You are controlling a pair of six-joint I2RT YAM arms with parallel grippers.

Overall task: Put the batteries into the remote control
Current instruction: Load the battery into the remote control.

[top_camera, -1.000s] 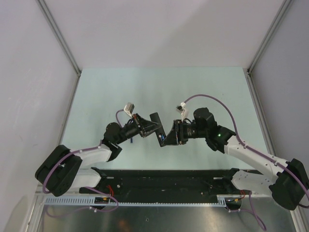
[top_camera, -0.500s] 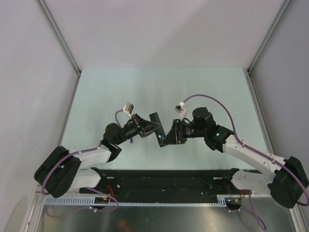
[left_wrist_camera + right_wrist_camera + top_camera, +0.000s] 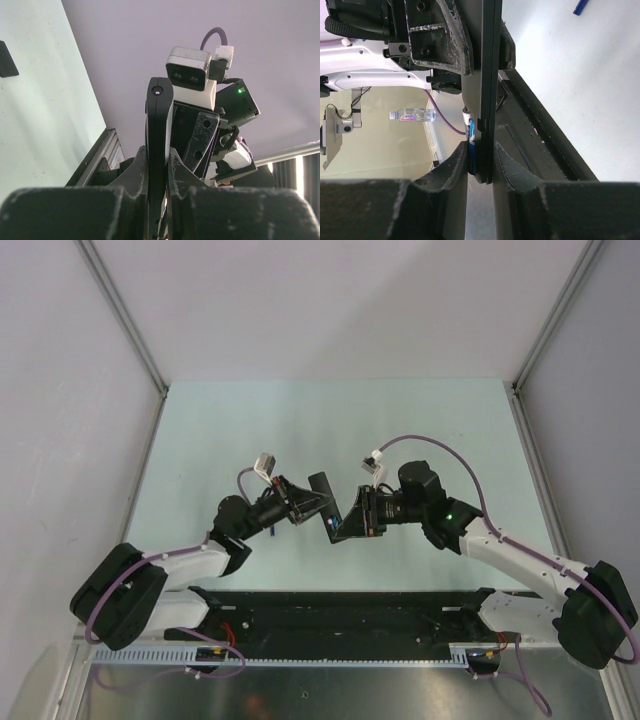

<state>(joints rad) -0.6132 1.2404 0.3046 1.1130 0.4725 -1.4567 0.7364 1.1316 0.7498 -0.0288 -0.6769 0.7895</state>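
The remote control [image 3: 327, 505] is a slim black bar held in the air between both grippers over the middle of the table. My left gripper [image 3: 308, 503] is shut on one end; the remote stands edge-on between its fingers in the left wrist view [image 3: 160, 125]. My right gripper [image 3: 346, 520] is shut on the other end of the remote [image 3: 488, 75]. A blue battery [image 3: 472, 137] is pressed between one finger and the remote's face. Another blue battery [image 3: 580, 6] lies on the table. The other batteries are out of view.
A small black square piece [image 3: 6, 59] lies on the pale green table [image 3: 250, 430]. A black rail [image 3: 340, 605] runs along the near edge between the arm bases. Grey walls with metal posts [image 3: 125, 320] enclose the left, right and back sides.
My right arm has edged slightly left, towards the left gripper. Both grippers still hold the remote in nearly the same place.
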